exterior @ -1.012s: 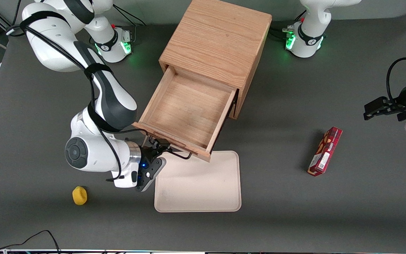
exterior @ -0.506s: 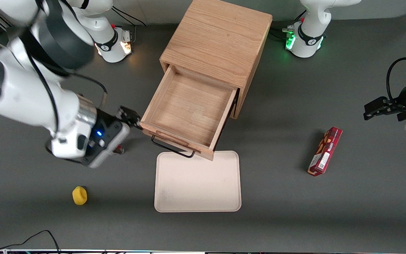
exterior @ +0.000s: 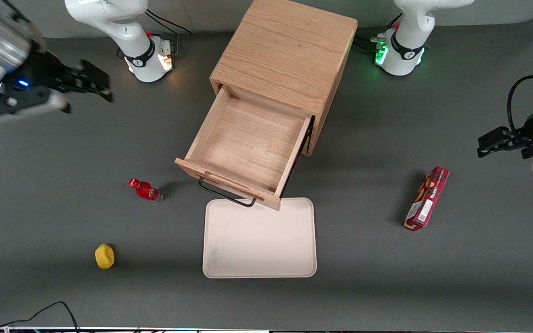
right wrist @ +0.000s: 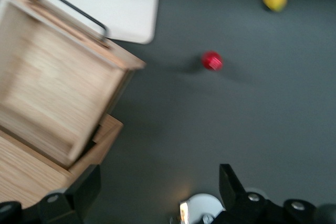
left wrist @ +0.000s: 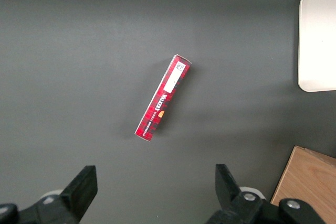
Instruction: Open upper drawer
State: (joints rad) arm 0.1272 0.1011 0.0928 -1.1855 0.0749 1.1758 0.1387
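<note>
A: What is seen of the oak cabinet [exterior: 289, 51]?

B: A grained wood box; its upper drawer [exterior: 248, 143], pulled out above the tray [exterior: 259, 240], is shown with a black wire handle [exterior: 226, 195].

A: And the gripper [exterior: 94, 85]?

B: It is held high toward the working arm's end, fingers spread, nothing grasped.

Dark grey table [exterior: 387, 286] carrying an oak cabinet [exterior: 289, 51] near its edge farthest from the front camera, with the upper drawer [exterior: 248, 148] pulled out. A cream tray [exterior: 259, 249] lies nearer the camera's edge, just beside the drawer front. A red bottle [exterior: 145, 190] and a yellow object [exterior: 104, 256] sit toward the working arm's end; a red carton [exterior: 426, 199] lies toward the parked arm's end. The gripper [exterior: 93, 83] hangs above the working arm's end, fingers apart.
</note>
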